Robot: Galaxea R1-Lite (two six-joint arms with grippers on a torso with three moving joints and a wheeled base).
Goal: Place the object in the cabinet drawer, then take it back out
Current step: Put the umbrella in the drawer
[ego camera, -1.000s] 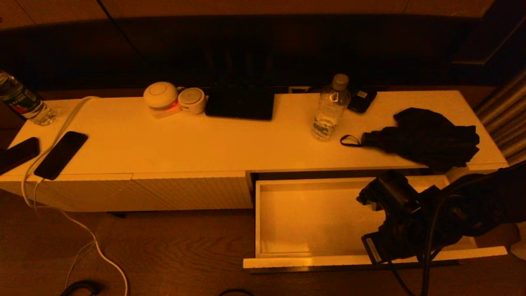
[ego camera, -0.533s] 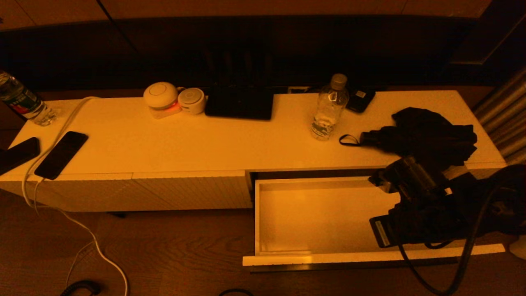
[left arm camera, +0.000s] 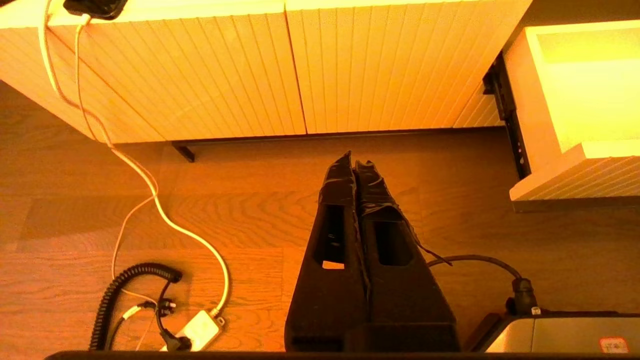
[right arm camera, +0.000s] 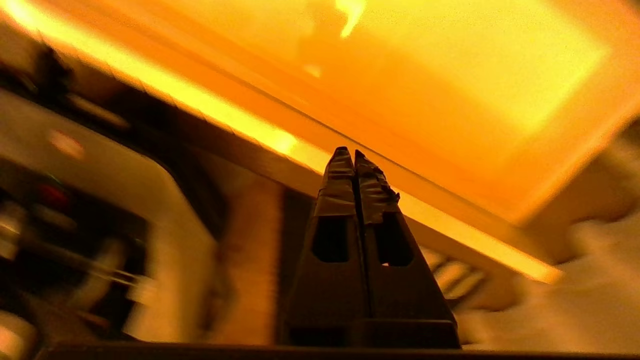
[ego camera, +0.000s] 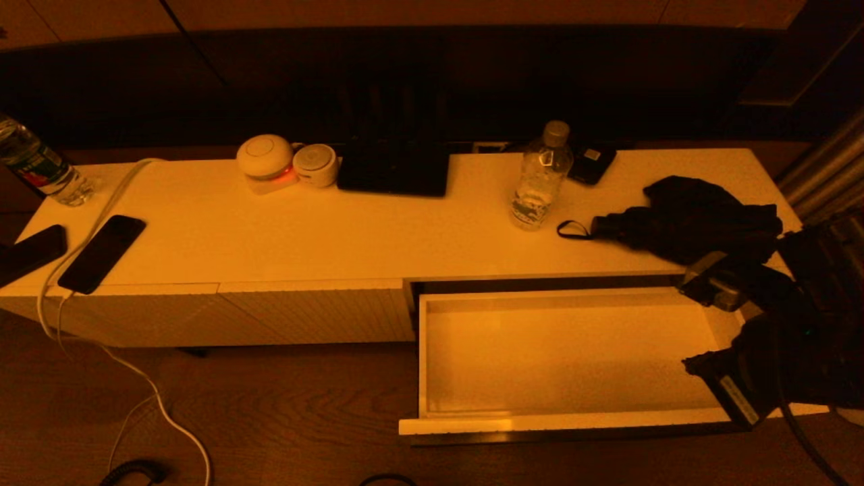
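Cabinet drawer (ego camera: 560, 351) stands pulled out at the cabinet (ego camera: 378, 229) right end, white inside bare. Right gripper (right arm camera: 354, 155): jaws pressed together w/ nothing between, at the drawer's right-hand side by the front rail. Left gripper (left arm camera: 354, 162) also closed, empty, parked low over the floor (left arm camera: 240, 210) in front of the ribbed panels. Black umbrella (ego camera: 695, 219) lies on top, near a water bottle (ego camera: 540, 179).
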